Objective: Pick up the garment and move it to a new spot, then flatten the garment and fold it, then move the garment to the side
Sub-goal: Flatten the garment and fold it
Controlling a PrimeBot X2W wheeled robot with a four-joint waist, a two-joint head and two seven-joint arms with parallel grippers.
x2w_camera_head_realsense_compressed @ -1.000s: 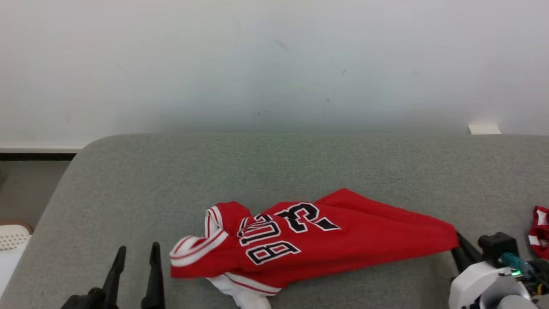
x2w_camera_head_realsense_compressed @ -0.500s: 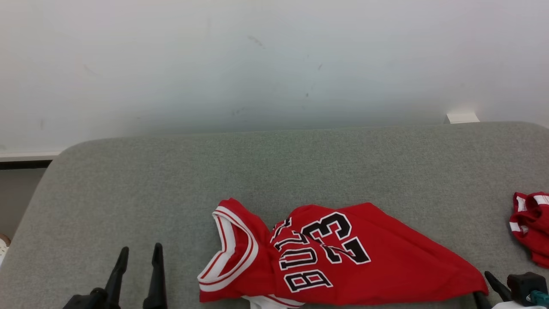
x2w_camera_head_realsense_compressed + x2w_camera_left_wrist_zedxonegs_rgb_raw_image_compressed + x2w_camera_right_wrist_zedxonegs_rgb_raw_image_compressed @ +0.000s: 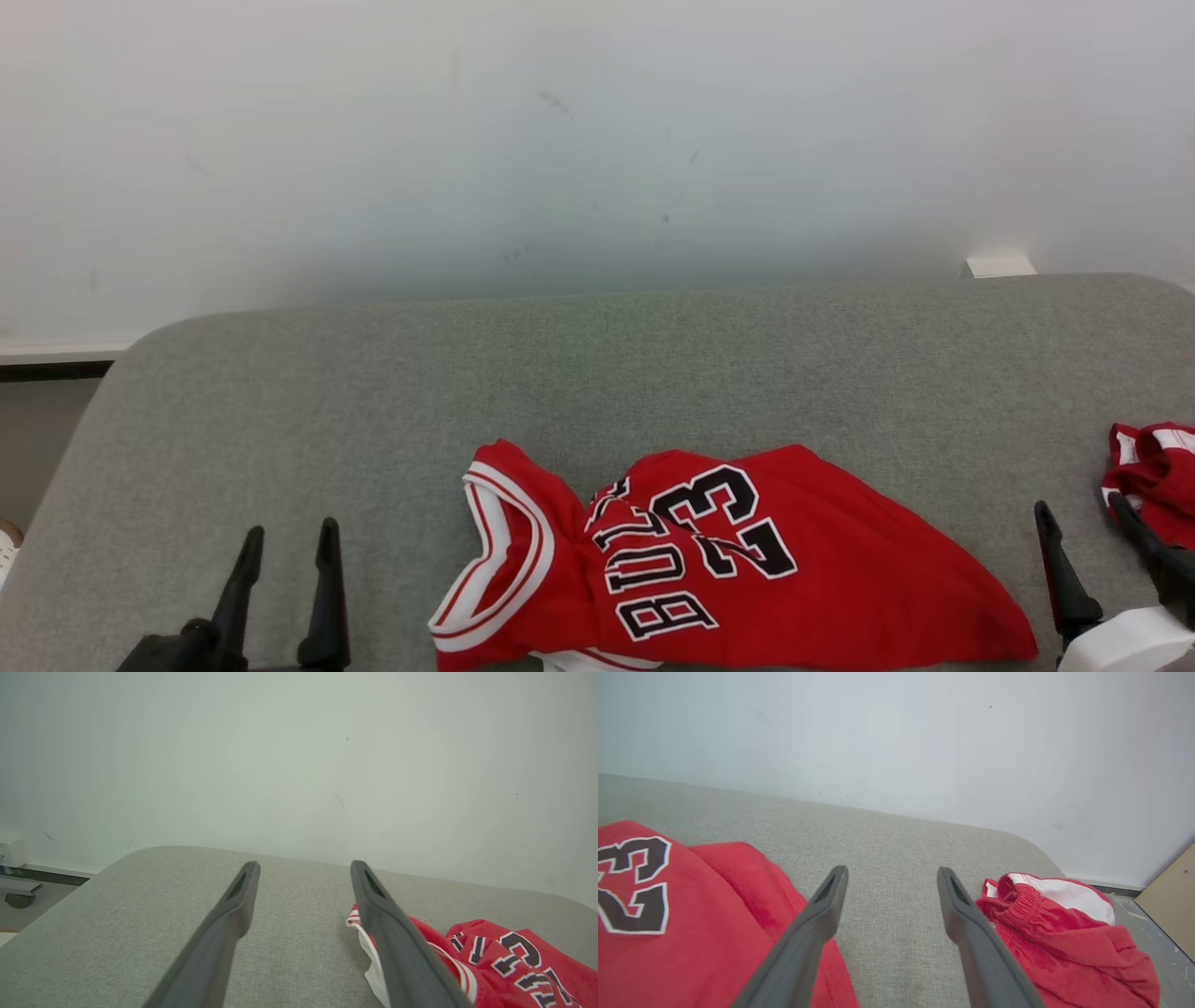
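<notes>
The garment [image 3: 747,569] is a red jersey with black "23" lettering and white trim. It lies crumpled on the grey padded table [image 3: 560,373], near the front edge. In the left wrist view the garment [image 3: 504,956] lies to the lower right, and in the right wrist view the garment [image 3: 691,914] lies to the left. My left gripper [image 3: 285,541] stands open at the lower left, apart from the collar, with nothing between its fingers [image 3: 233,914]. My right gripper [image 3: 1078,518] is open just right of the jersey's hem, holding nothing, its fingers [image 3: 962,914] over bare grey fabric.
A second bunched red garment [image 3: 1153,481] with a white lining lies at the table's right edge, beside my right gripper; the right wrist view shows this second garment [image 3: 1064,933] too. A white wall [image 3: 597,140] rises behind the table. Floor [image 3: 37,439] shows past the left edge.
My right gripper has opened and let go of the jersey's hem, which now lies on the table. The head camera has shifted, so the whole picture moved.
</notes>
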